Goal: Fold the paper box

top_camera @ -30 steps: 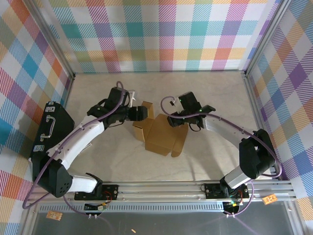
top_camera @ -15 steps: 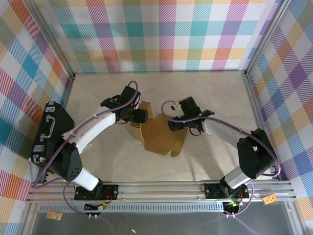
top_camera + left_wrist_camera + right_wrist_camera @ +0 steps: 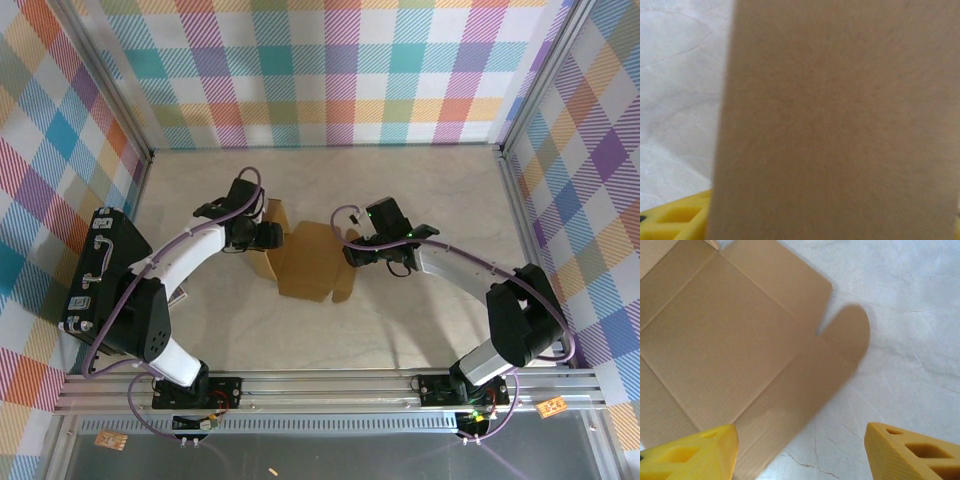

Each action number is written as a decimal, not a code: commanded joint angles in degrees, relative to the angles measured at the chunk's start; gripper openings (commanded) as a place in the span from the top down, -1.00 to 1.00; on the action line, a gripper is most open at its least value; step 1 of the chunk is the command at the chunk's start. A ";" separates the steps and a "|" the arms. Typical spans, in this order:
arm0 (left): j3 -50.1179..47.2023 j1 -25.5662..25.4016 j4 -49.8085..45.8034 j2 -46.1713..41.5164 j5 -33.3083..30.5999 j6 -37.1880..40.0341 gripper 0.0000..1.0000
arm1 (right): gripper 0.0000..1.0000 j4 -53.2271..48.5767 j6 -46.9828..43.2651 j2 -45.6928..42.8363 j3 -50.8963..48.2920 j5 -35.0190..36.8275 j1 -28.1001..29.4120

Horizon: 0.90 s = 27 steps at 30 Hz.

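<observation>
Cardboard: plain brown and corrugated; paper box [image 3: 310, 262] spread out as a creased sheet near the middle of the table [image 3: 420, 190], between the two arms.

Box from the right wrist: square middle panel with crease lines running to its corners, lying mostly flat; side panels around it.

Rounded tab [image 3: 850, 335]: at the sheet's outer corner, lying on the pale marbled surface.

Left-side flap [image 3: 272, 214]: at the box's left edge, seemingly lifted off the table, just beside the left gripper.

Left gripper [image 3: 271, 238]: at the left edge of the box, touching or nearly touching the flap.

Left gripper state: open, not pinching; cannot tell how far open or whether it is closing. From the left wrist, a blurred wall of cardboard [image 3: 840, 125] sits very close to the lens, with one yellow finger [image 3: 670, 226] peeking out at the lower left and the other hidden.

Right gripper [image 3: 352, 256]: over the right edge of the box, pointing toward the left arm.

Right gripper state: spread wide [image 3: 800, 452], yellow fingertips [image 3: 690, 455] far apart at the bottom corners of the wrist view, nothing pinched; bare table and the sheet's near edge lie below the gap.

Black case [image 3: 100, 270]: with a handle, at the far left of the table, well apart from the box.

Walls [image 3: 330, 70]: bright plaid on three sides.
</observation>
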 commanded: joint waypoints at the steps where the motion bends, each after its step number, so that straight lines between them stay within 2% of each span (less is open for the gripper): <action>1: -3.37 3.96 5.25 0.30 6.11 -3.64 -0.23 | -0.38 2.74 1.77 -4.20 -1.53 1.86 -0.49; 6: -7.56 7.84 13.28 -1.17 15.87 -8.54 -0.14 | -0.40 4.97 4.26 -5.48 -4.07 -0.55 -3.16; 13: -11.88 9.48 21.48 -1.61 22.97 -12.71 -0.11 | -0.41 5.29 8.37 -6.10 -4.84 -5.69 -6.14; 20: -14.83 9.56 25.70 -0.51 25.65 -14.33 -0.11 | -0.46 4.74 13.10 -5.22 0.62 -13.58 -8.54; 27: -15.74 9.58 25.52 -1.43 25.51 -13.79 -0.11 | -0.43 0.35 17.40 3.01 12.69 -22.02 -10.58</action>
